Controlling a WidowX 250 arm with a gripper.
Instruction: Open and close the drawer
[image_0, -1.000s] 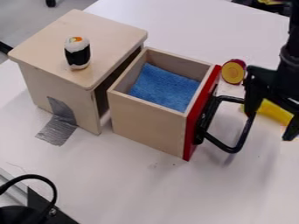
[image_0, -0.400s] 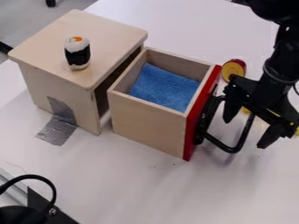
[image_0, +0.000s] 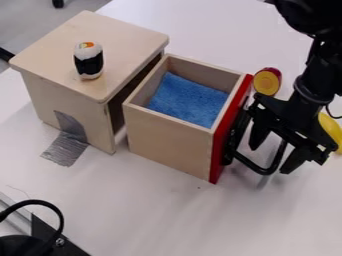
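Note:
The wooden drawer (image_0: 170, 137) with a red front (image_0: 220, 155) stands pulled out from its wooden cabinet (image_0: 63, 100), and a blue cloth (image_0: 188, 99) lies inside it. A black loop handle (image_0: 250, 164) sticks out from the red front. Over the handle, at the right, hangs my gripper (image_0: 270, 157), open, with one fingertip above the inside of the loop and the other by its outer end. Part of the handle is hidden behind the gripper; whether they touch I cannot tell.
A sushi toy (image_0: 88, 60) stands on top of the cabinet. Behind the gripper lie a purple-and-yellow round toy (image_0: 267, 81) and a yellow object (image_0: 332, 131). Grey tape (image_0: 67, 147) holds the cabinet's side to the table (image_0: 153, 215). A black cable loops at the lower left.
The gripper has come in from the right edge, moving left and down to the handle. The drawer has kept its place.

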